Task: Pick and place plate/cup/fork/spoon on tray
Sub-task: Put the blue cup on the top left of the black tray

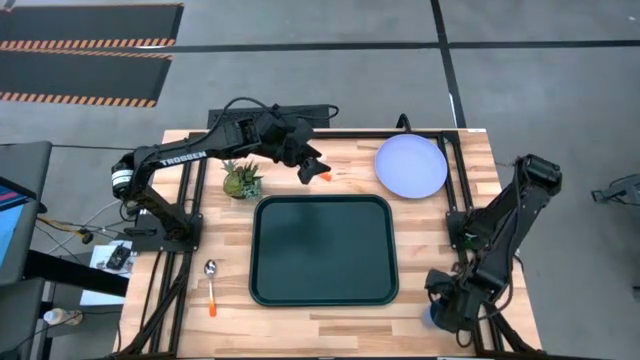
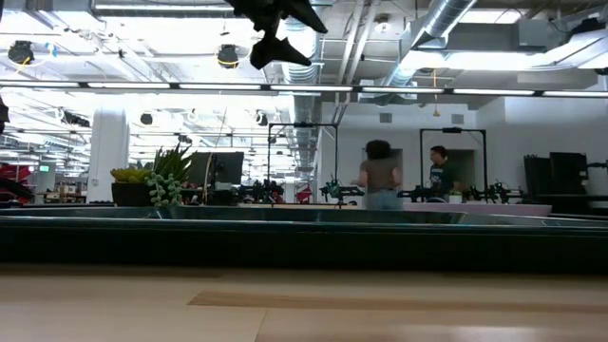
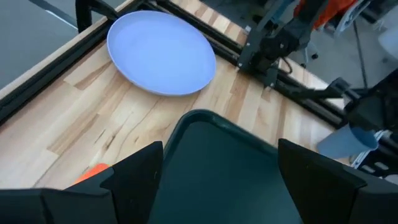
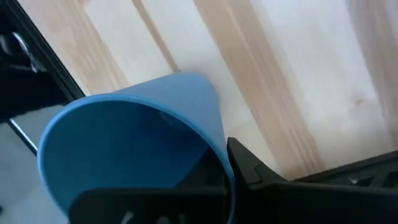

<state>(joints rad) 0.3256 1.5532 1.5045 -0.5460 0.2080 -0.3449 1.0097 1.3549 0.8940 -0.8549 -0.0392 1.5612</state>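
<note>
Blue cup [image 4: 134,146] fills the frame, tilted, open mouth toward camera. A dark finger [image 4: 261,171] presses its rim at 4 o'clock. Light wooden table [image 4: 280,68] behind.

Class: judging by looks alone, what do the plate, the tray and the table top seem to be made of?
Plate: probably plastic or glazed ceramic; smooth, even lavender-blue with a soft sheen.
Tray: likely plastic; uniform dark green, rounded moulded rim.
Table: wood, with visible grain and joined light strips.
</note>
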